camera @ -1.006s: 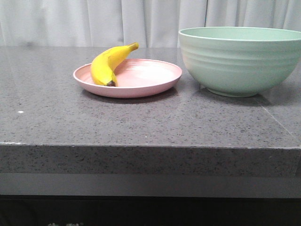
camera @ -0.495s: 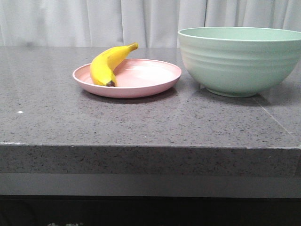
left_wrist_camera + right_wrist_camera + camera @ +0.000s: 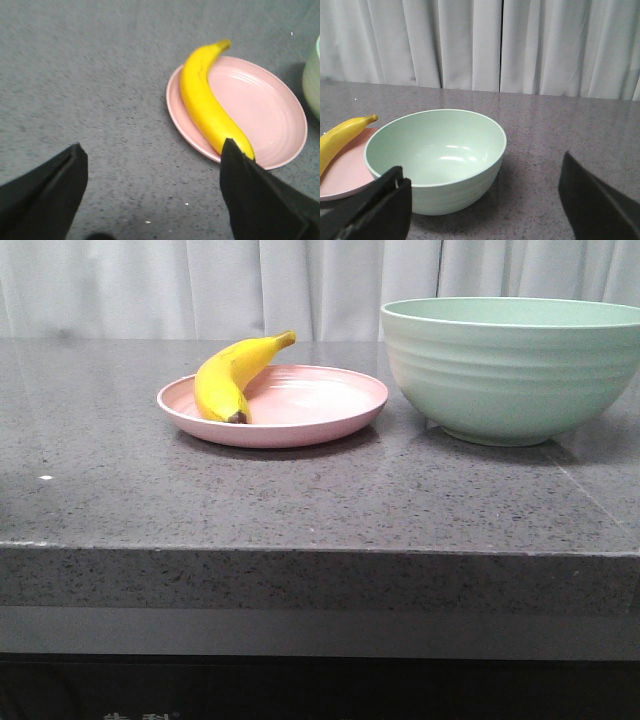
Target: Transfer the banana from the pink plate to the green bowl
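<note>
The banana (image 3: 232, 375) lies on the pink plate (image 3: 310, 425), along the left side of it as the front view shows, with its dark tip toward the camera and its stem resting over the far rim of the plate. The plate stands on the grey speckled bench (image 3: 300, 500), and the green bowl (image 3: 510, 370) stands just beside it on the right; whether the two rims touch I cannot tell. The bowl has nothing inside it, as the right wrist view shows, and its inner wall is smooth and a little shiny. Behind the bench hangs a white curtain (image 3: 200, 285). No arm appears in the front view. In the left wrist view the left gripper (image 3: 150, 170) is held above the bench with its two black fingers (image 3: 47, 187) spread wide, and nothing is between them; one finger stands in front of the near end of the banana in this picture, but it is not gripping the fruit. In the right wrist view the right gripper (image 3: 482, 200) is also wide apart and holds nothing, and the bowl is seen between its two dark fingers (image 3: 375, 207), with the banana and a part of the plate beyond the bowl at one side.
</note>
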Controlling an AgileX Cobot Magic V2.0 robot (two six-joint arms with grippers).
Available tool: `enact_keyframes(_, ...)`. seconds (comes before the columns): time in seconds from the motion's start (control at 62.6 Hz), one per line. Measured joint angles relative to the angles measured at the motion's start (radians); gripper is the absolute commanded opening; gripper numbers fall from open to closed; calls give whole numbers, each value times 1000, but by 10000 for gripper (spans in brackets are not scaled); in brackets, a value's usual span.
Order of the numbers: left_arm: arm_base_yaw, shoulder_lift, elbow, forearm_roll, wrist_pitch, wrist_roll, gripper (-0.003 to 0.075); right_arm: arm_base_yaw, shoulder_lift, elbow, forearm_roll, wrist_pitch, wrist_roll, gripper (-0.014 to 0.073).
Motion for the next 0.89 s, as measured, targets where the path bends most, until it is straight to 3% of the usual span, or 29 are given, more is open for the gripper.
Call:
enact_keyframes(0.24,-154,396,-314,0,154,-152,545,0,0,0,0,1,0,614)
enact_keyframes(0.479,-194,678,-557,-32,275,-218,545,0,0,0,0,1,0,614)
enact_keyframes(0.895,-194,745,-602,-23,314,-258,545,0,0,0,0,2,0,614)
